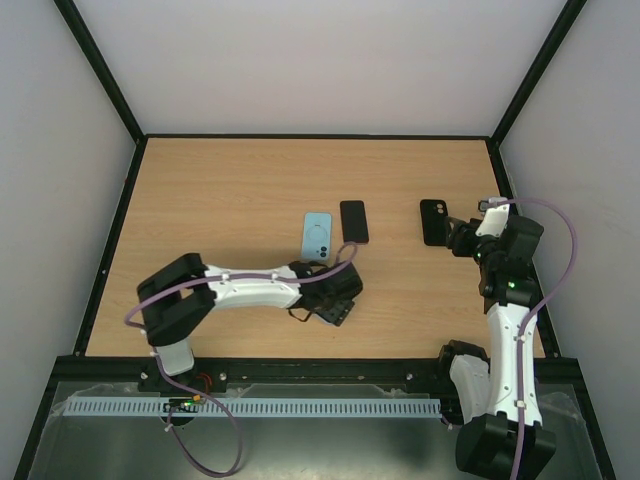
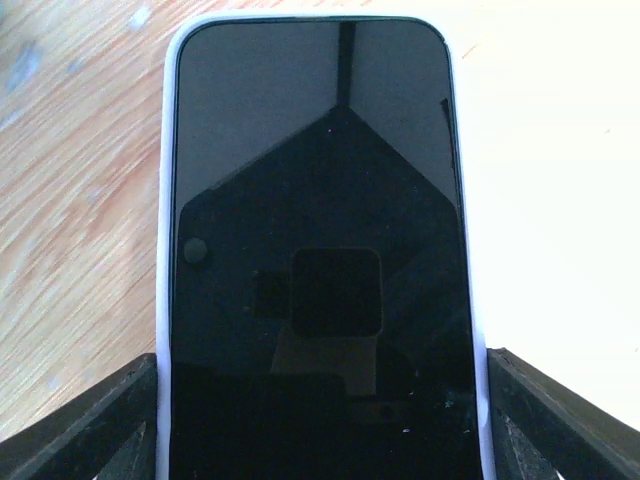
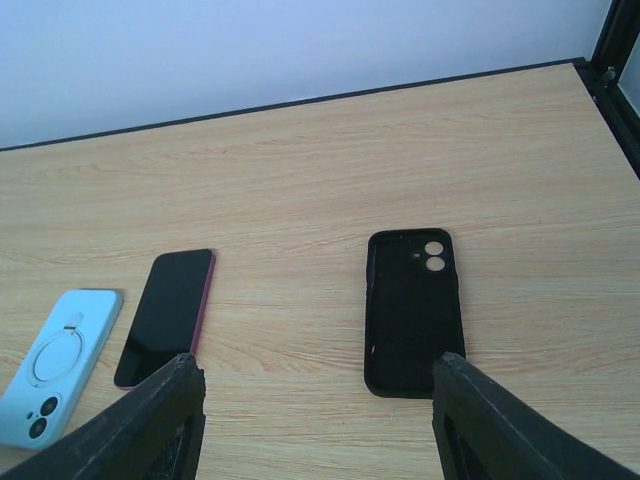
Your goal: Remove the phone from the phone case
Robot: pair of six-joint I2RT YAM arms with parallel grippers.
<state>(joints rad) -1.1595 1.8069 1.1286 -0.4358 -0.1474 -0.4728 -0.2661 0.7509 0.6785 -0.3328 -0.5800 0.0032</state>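
Observation:
A phone [image 2: 320, 230] with a dark screen and a pale rim, possibly its case, fills the left wrist view. It sits between my left gripper's fingers [image 2: 90, 420], which press on both of its long sides. In the top view my left gripper [image 1: 335, 295] hides this phone. My right gripper [image 3: 335, 430] is open and empty, well above the table just before an empty black case [image 3: 412, 305]. The black case [image 1: 434, 222] lies inside up, left of the right gripper [image 1: 458, 238].
A light blue case [image 1: 317, 235] lies back up with its ring stand showing, beside a dark phone with a red edge [image 1: 353, 221]. Both also show in the right wrist view, the blue case [image 3: 55, 355] and the dark phone [image 3: 168, 312]. Black frame rails border the wooden table [image 1: 230, 200].

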